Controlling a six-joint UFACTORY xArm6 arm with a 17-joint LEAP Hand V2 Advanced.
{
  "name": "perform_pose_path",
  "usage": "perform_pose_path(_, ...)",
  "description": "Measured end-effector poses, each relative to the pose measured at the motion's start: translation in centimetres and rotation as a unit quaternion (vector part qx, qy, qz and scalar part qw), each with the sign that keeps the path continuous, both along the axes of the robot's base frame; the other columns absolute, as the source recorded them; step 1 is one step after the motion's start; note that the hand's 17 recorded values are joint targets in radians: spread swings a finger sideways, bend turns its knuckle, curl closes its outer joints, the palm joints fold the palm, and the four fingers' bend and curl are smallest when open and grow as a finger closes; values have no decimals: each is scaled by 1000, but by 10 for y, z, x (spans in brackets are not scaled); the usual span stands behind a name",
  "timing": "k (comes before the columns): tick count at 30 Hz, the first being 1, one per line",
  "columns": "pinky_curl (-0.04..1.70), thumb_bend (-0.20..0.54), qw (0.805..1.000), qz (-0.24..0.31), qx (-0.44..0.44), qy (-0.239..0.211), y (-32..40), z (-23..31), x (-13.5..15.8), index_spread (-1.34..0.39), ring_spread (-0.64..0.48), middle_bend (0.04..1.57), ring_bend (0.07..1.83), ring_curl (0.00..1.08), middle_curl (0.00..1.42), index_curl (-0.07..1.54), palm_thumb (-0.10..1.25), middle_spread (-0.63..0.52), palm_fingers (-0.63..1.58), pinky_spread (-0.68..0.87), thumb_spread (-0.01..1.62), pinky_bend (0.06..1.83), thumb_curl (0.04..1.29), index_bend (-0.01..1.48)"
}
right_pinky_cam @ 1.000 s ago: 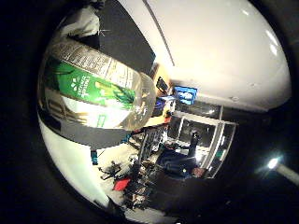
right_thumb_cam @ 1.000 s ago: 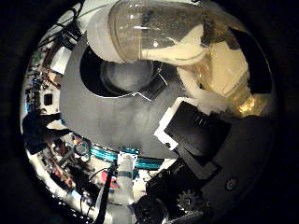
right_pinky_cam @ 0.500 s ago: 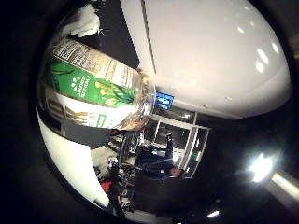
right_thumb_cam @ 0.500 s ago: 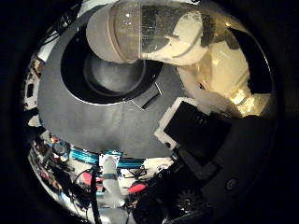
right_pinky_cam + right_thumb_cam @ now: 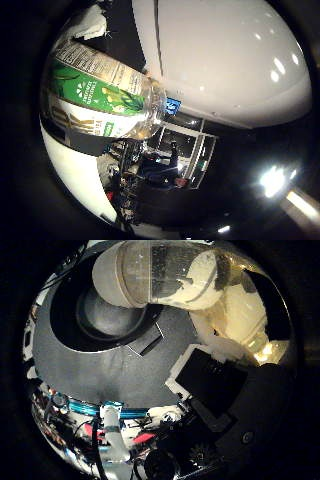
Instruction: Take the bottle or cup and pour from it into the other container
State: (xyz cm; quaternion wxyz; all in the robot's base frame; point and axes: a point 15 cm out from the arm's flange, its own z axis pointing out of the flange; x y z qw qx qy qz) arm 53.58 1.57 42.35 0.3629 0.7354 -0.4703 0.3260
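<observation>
A clear plastic bottle point(image 5: 170, 275) with a green paper label and white cap is clamped in the curled fingers point(image 5: 220, 340) of the right hand point(image 5: 225, 385), tipped with its capped end above a round dark bowl point(image 5: 107, 320) set on a matte grey table point(image 5: 115, 375).

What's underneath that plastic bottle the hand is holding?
Below the bottle's capped end sits a dark round bowl on a grey tabletop. The bottle covers part of the bowl's rim, and I cannot tell whether anything is inside the bowl. The hand grips the bottle.
</observation>
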Motion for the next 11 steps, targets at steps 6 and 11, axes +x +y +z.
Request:
perform_pose_path(6,837,-22,1000,3,-1,1,5,-3,1,-192,-159,1341,1472,603,719,792,978,-86,1179,-232,433,1277,969,1177)
perform_pose_path(11,836,-23,1000,4,0,-1,5,-2,1,-193,-159,1341,1472,603,720,788,976,-86,1180,-231,437,1277,966,1173)
